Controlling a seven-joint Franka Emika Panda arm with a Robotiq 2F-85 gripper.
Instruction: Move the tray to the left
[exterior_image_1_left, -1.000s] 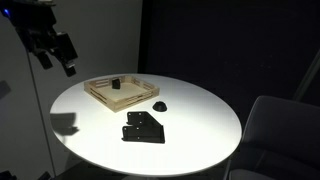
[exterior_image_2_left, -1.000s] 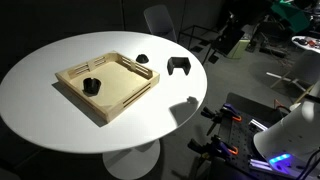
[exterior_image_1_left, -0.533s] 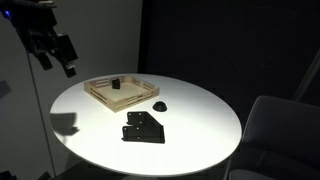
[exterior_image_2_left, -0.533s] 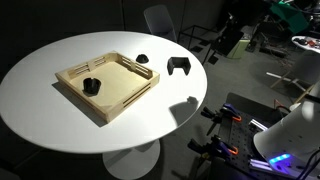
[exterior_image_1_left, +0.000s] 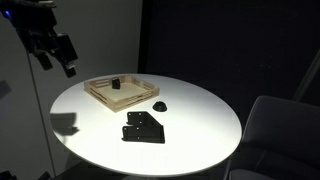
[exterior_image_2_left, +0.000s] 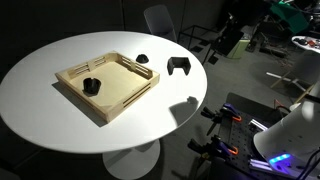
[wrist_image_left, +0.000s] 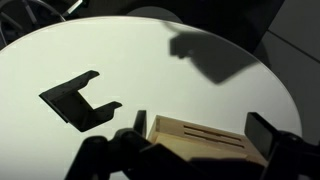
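– Pincer (exterior_image_1_left: 66, 62) first: how does it stand?

– Wide open, with nothing in it. It hangs high in the air by the edge of the round white counter (exterior_image_1_left: 205, 115), well apart from everything lying there. In the wrist view its two fingers (wrist_image_left: 275, 140) are dark blurs at the bottom corners, far from each other, and only the scene below shows between them.

– And the tray?

– The wooden tray (exterior_image_1_left: 130, 93) lies flat on the counter, on the side nearest the arm, and nothing grips it. In both exterior views it holds a small black cylinder (exterior_image_1_left: 115, 84) close to one wall. The wrist view catches one slotted side wall of the tray (wrist_image_left: 200, 140) at the lower edge, between the blurred fingers.

– What else is on the counter?

– A black dome (exterior_image_1_left: 160, 105) sits just beside one corner of the tray, not touching it. A black bracket (exterior_image_1_left: 143, 128) lies flat farther out, apart from both. In an exterior view its U shape is plain (exterior_image_2_left: 179, 66), near the counter's rim, and in the wrist view it rests alone on bare white surface (wrist_image_left: 80, 102). A dark shadow (wrist_image_left: 210, 55) falls on the counter beyond the tray.

– Anything around the counter?

– A grey chair (exterior_image_1_left: 270, 130) stands close to its rim.
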